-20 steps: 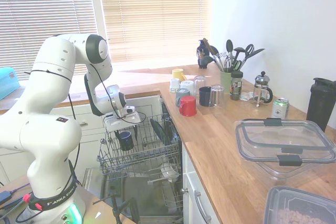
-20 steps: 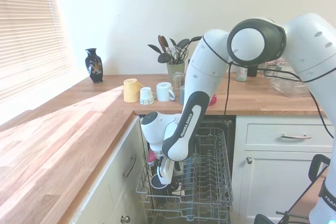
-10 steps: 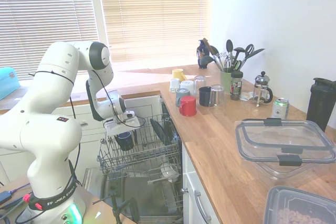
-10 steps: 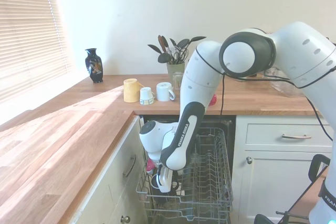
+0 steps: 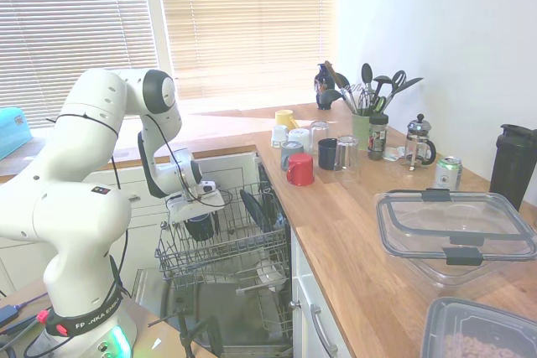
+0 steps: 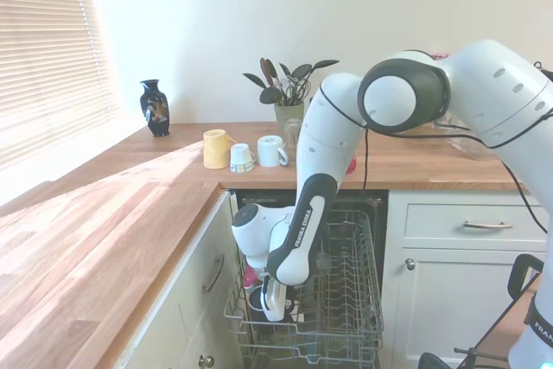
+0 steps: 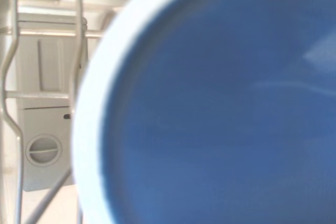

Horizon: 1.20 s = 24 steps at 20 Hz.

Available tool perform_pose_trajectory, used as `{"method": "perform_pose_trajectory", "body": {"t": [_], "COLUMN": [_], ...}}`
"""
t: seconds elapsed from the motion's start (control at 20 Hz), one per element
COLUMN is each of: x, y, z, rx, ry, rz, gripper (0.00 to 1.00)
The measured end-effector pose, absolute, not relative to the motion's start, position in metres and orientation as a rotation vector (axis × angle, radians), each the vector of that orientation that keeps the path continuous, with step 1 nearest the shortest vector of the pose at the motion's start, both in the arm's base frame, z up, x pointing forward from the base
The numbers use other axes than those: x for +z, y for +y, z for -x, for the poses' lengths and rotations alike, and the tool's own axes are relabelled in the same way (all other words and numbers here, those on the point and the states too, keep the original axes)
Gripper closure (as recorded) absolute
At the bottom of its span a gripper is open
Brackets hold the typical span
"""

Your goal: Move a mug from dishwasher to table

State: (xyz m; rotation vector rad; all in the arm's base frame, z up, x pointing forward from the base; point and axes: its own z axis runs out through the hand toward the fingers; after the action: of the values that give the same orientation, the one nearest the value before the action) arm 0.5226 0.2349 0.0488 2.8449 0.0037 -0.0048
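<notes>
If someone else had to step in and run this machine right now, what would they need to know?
Gripper: down at the mug in the dishwasher rack; its fingers are open.
Mug: upside down in the rack, its blue base filling the wrist view.
Table: other mugs, glasses and containers stand on it.
Done: the reach to the mug.
Left: grip it, lift it out, set it on the table.

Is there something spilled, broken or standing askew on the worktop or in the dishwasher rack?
Nothing stands out. The mug sits in the dishwasher rack under the end effector; the table shows no spill.
</notes>
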Motion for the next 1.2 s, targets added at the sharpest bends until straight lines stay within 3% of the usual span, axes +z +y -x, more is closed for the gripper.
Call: {"method": "perform_pose_trajectory", "body": {"t": [1.2], "x": [0.035], "y": [0.249], "z": [-0.519], "rx": [-0.029], "ry": [0.028], "rz": [-2.831], "gripper": [1.0]}}
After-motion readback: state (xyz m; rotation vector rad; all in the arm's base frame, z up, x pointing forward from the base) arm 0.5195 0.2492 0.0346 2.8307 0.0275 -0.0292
